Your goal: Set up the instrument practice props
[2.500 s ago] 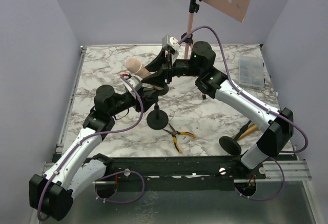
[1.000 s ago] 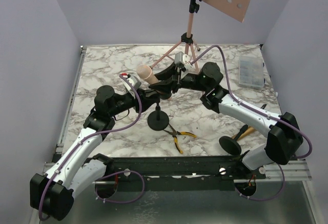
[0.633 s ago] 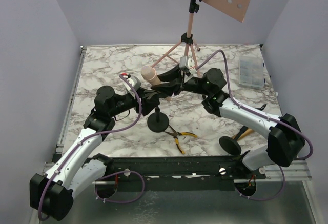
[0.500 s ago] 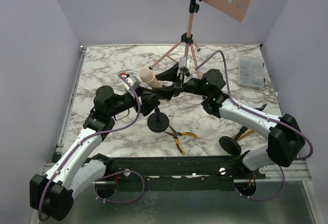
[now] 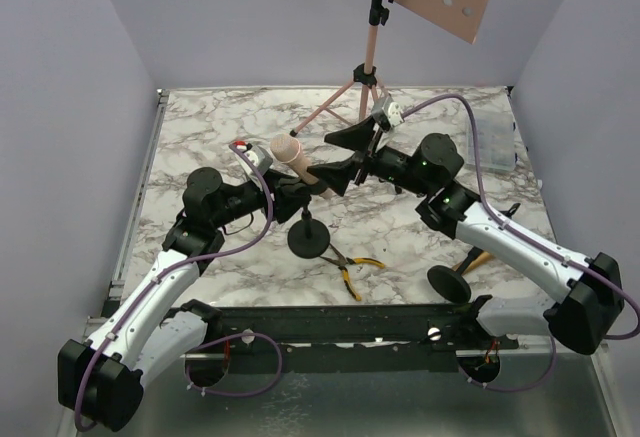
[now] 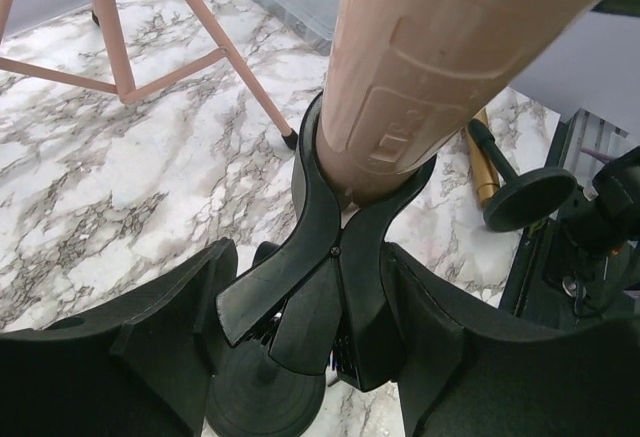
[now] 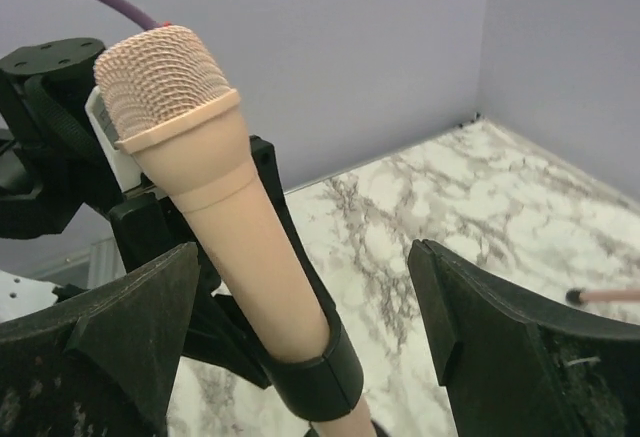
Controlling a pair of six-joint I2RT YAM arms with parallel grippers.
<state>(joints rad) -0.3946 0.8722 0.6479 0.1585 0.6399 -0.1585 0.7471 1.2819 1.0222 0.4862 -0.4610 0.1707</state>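
Pink microphone (image 5: 297,161) sits clipped in the black holder (image 5: 307,240) near the middle of the marble table (image 5: 200,127), tilted, its long axis running from the mesh head at 10 o'clock down to the tail at 4 o'clock in the top view. The right gripper (image 5: 337,157) lies just at its 3 o'clock side, spread wide: in the right wrist view its fingers (image 7: 110,327) stand on either side of the body, apart from it. The left gripper (image 5: 288,190) comes in from 8 o'clock, low on the stem, and appears to pinch the clip's joint (contact on one side is hard to confirm). Judging from this, the right arm can pull straight back toward 3 o'clock without brushing the microphone.
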